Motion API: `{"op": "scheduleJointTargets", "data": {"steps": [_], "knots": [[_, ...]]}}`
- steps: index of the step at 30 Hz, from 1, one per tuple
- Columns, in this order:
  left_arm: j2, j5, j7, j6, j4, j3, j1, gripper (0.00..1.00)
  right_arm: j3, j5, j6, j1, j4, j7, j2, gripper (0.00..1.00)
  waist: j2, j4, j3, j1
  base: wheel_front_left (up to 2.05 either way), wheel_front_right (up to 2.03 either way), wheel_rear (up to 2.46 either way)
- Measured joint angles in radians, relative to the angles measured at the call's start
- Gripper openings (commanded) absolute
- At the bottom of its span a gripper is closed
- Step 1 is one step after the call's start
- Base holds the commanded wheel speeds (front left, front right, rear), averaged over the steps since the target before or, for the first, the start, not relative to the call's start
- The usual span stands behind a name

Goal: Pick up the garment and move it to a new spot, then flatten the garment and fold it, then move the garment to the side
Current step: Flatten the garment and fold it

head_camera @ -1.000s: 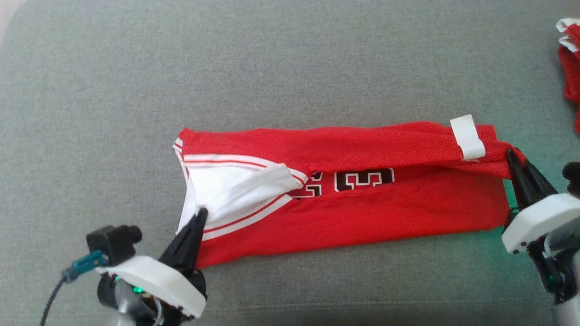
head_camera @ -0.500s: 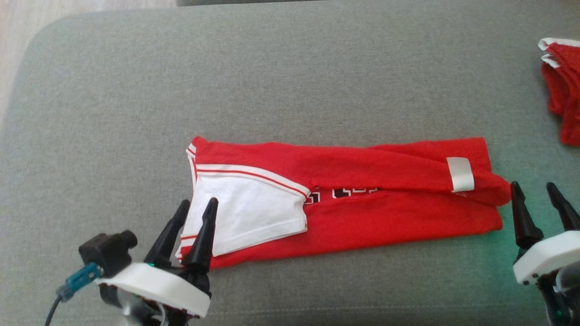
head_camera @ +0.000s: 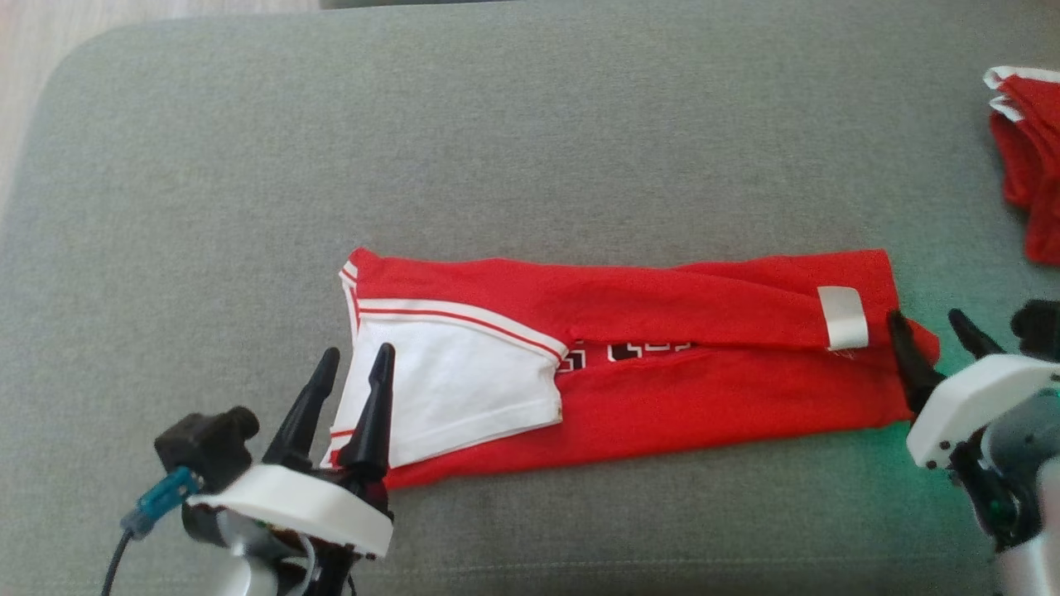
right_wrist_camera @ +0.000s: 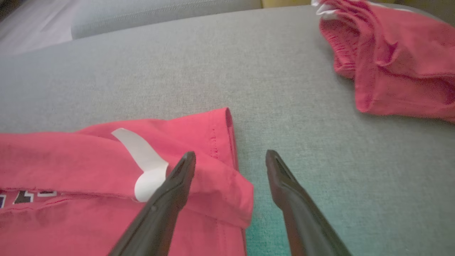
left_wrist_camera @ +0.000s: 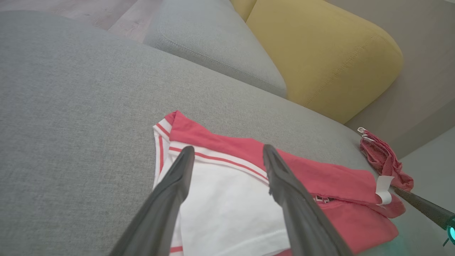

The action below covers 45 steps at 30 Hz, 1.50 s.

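**head view:** a long-folded red knit jersey with white trim (head_camera: 704, 397) lies flat on a grey woven sofa cushion (head_camera: 497, 165). the left gripper (head_camera: 358, 354) stands at the jersey's white-panelled end. its two dark fingers are spread wide and empty, one over the white panel (head_camera: 455, 397) and the other at the panel's outer edge. the right gripper (head_camera: 926, 319) stands at the jersey's opposite end, just beside a small white label tab (head_camera: 842, 317). its fingers are likewise parted and clasp nothing. a bunched red cloth with white edging (head_camera: 1027, 165) lies well apart from the jersey, beyond the label end.

**left wrist view:** the left gripper (left_wrist_camera: 228, 149) has its fingers apart above the jersey's striped white collar area – nothing lies between them. whether the tips touch the fabric cannot be told. behind the jersey sit a second grey cushion (left_wrist_camera: 220, 46) and a rounded yellow cushion (left_wrist_camera: 327, 60).

**right wrist view:** the right gripper (right_wrist_camera: 231, 154) is wide open. one finger is over the jersey's folded hem corner next to the label tab – the other is off the jersey, over bare cushion. the bunched red cloth lies beyond the jersey's hem, well clear of it.
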Motion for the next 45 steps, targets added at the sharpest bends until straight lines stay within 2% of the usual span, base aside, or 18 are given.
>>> {"op": "scheduleJointTargets", "data": {"steps": [7, 15, 16, 18, 20, 22, 30, 35, 38, 42, 45], "knots": [[-0.006, 0.006, -0.008, 0.000, 0.024, -0.012, -0.003, 1.00, 0.028, -0.004, 0.000, -0.056, 0.113, 0.133, -0.055, 1.00, 0.0000, 0.029, 0.005, 0.0000, 0.00, 0.00, 0.00], [-0.007, 0.006, -0.017, 0.000, 0.032, -0.013, -0.004, 1.00, 0.058, 0.063, 0.000, -0.080, 0.171, 0.246, -0.058, 1.00, 0.0000, 0.048, 0.010, 0.0000, 0.00, 0.00, 0.00], [-0.007, 0.006, -0.017, 0.000, 0.033, -0.013, -0.004, 1.00, 0.058, 0.067, 0.000, -0.084, 0.176, 0.250, -0.059, 0.95, 0.0000, 0.048, 0.010, 0.0000, 0.00, 0.00, 0.00], [-0.007, 0.006, -0.017, 0.002, 0.034, -0.013, -0.004, 1.00, 0.065, 0.072, 0.000, -0.097, 0.184, 0.255, -0.063, 0.50, 0.0000, 0.047, 0.009, 0.0000, 0.00, 0.00, 0.00], [-0.007, 0.006, -0.017, 0.002, 0.035, -0.014, -0.004, 1.00, 0.076, 0.072, 0.000, -0.103, 0.193, 0.254, -0.063, 0.30, 0.0000, 0.045, 0.006, 0.0000, 0.00, 0.00, 0.00], [-0.006, 0.006, -0.017, 0.002, 0.038, -0.014, -0.005, 1.00, 0.084, 0.072, 0.000, -0.107, 0.199, 0.252, -0.063, 0.00, 0.0000, 0.042, 0.003, 0.0000, 0.00, 0.00, 0.00], [0.003, 0.026, -0.030, 0.016, 0.041, -0.012, -0.023, 1.00, 0.088, 0.081, 0.000, -0.120, 0.216, 0.198, -0.071, 0.00, 0.0000, 0.010, -0.014, 0.0001, 0.00, 0.00, 0.00], [0.007, 0.036, -0.035, 0.024, 0.041, -0.011, -0.038, 1.00, 0.028, 0.081, 0.000, -0.134, 0.197, 0.190, -0.122, 0.00, 0.0000, -0.015, -0.026, 0.0001, 0.00, 0.00, 0.00], [0.007, 0.040, -0.039, 0.026, 0.041, -0.005, -0.051, 1.00, 0.002, 0.081, 0.000, -0.130, 0.158, 0.191, -0.131, 0.00, 0.0000, -0.030, -0.031, 0.0001, 0.00, 0.00, 0.00], [0.012, 0.040, -0.047, 0.031, 0.049, 0.000, -0.054, 1.00, -0.003, 0.120, 0.000, -0.113, 0.076, 0.191, -0.100, 0.00, 0.0000, -0.050, -0.036, 0.0001, 0.00, 0.00, 0.00], [0.015, 0.040, -0.049, 0.033, 0.054, 0.001, -0.054, 1.00, 0.033, 0.157, 0.000, -0.074, 0.004, 0.193, -0.066, 0.00, 0.0000, -0.060, -0.043, 0.0000, 0.00, 0.00, 0.00]]}}
